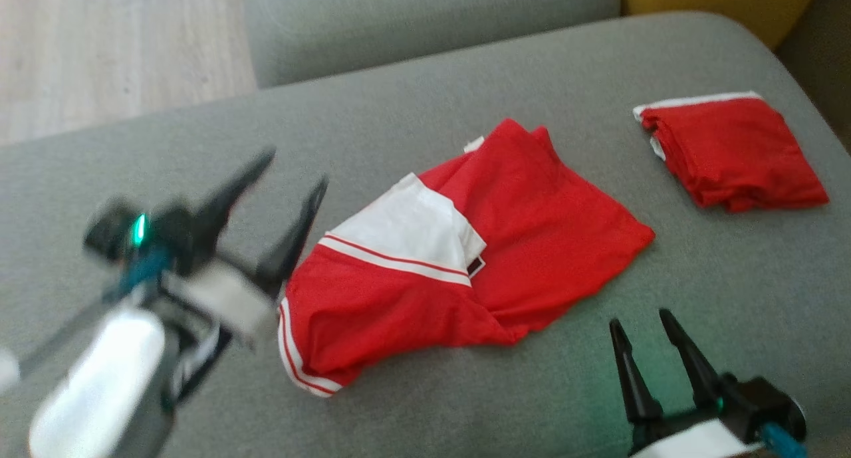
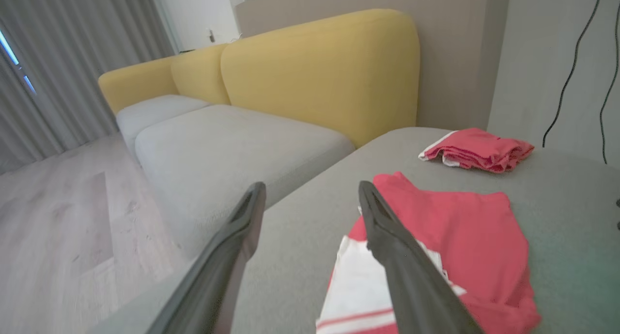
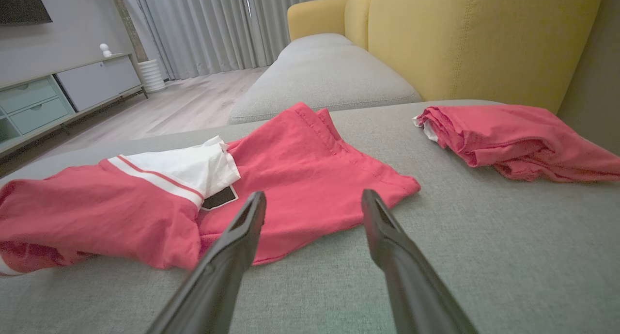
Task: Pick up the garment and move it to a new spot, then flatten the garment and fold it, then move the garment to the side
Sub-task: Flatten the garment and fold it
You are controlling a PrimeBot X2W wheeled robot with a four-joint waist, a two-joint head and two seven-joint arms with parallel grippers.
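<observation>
My left gripper (image 1: pixel 296 167), blurred, seems just clear of the garment (image 1: pixel 465 258), at its nine o'clock. It and the right gripper (image 1: pixel 639 320) gape empty. Pinching several layers could bunch it.

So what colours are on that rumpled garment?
The garment is red with a white, red-striped panel; clearest in head view.

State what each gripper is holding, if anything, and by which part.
Nothing is held: left gripper and right gripper stand open; the unfolded garment lies free.
</observation>
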